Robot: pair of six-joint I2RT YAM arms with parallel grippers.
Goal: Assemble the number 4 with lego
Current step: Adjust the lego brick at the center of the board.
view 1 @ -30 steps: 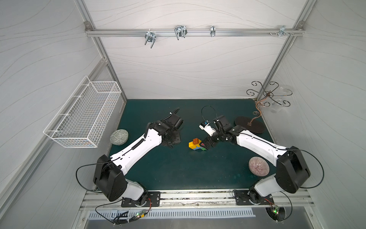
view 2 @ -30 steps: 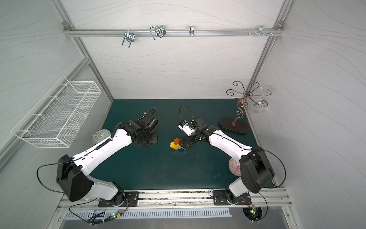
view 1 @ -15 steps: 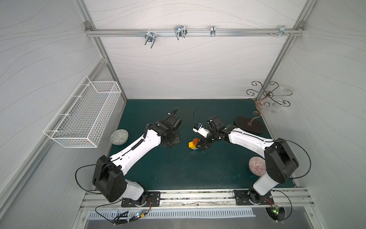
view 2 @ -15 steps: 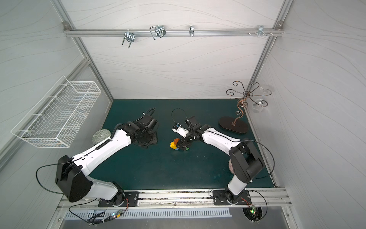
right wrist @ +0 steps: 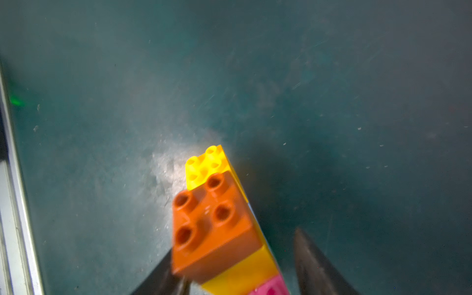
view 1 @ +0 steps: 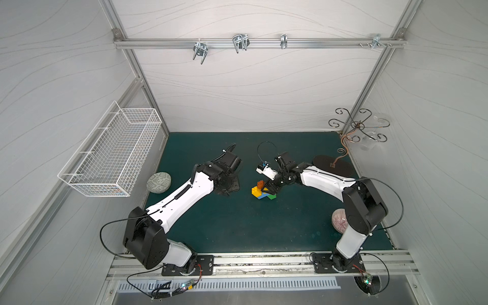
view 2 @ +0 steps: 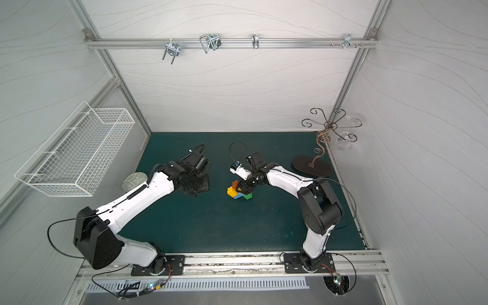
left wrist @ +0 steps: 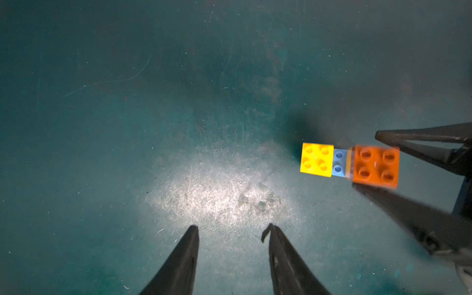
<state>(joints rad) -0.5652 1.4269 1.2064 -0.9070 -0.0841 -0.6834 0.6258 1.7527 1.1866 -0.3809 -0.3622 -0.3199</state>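
Since a second ago the right gripper (view 1: 268, 188) has moved in over the lego 4 (view 1: 259, 192), which has shifted a little near the middle of the mat (view 1: 237, 227). Its jaws straddle the orange brick (right wrist: 212, 224): one finger touches it and a gap shows beside the other. The left gripper (left wrist: 231, 226) hangs part open and empty. The pink brick (right wrist: 269, 290) is cut off, and blur smears the orange brick's edges.

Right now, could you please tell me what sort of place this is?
Probably a robot test cell: white panelled walls on an aluminium frame, white-and-black left arm and right arm, dark green mat.
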